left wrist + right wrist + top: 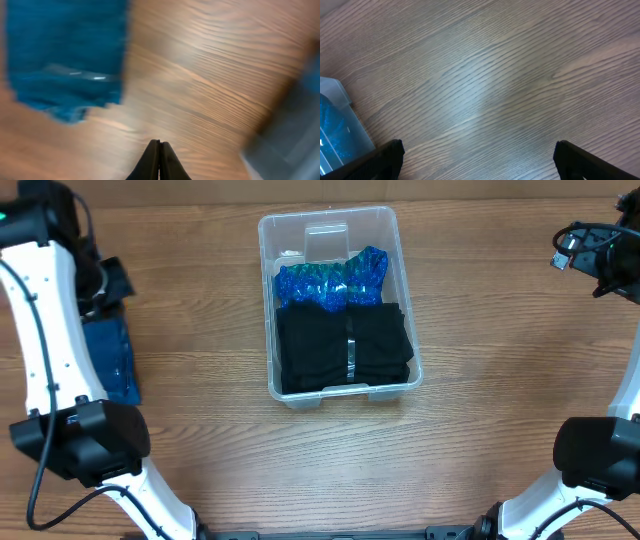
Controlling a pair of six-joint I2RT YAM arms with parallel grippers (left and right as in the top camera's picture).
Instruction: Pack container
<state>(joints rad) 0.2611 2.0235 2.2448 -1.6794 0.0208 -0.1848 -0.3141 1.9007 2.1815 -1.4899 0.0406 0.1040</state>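
The clear plastic container point(400, 275) stands at the table's middle, far half. It holds one black folded item point(342, 348) at its near end and a shiny blue packet point(330, 280) behind it. Its corner shows in the right wrist view point(340, 132). A dark blue packet point(108, 360) lies on the table at the left; it shows blurred in the left wrist view point(62, 55). My left gripper point(159, 150) is shut and empty above the wood beside that packet. My right gripper point(477, 160) is open and empty over bare table at the far right.
The wooden table point(500, 380) spreads around the container. The arm bases stand at the near left point(85, 440) and near right point(600, 455). A blurred grey shape point(290, 130) sits at the right edge of the left wrist view.
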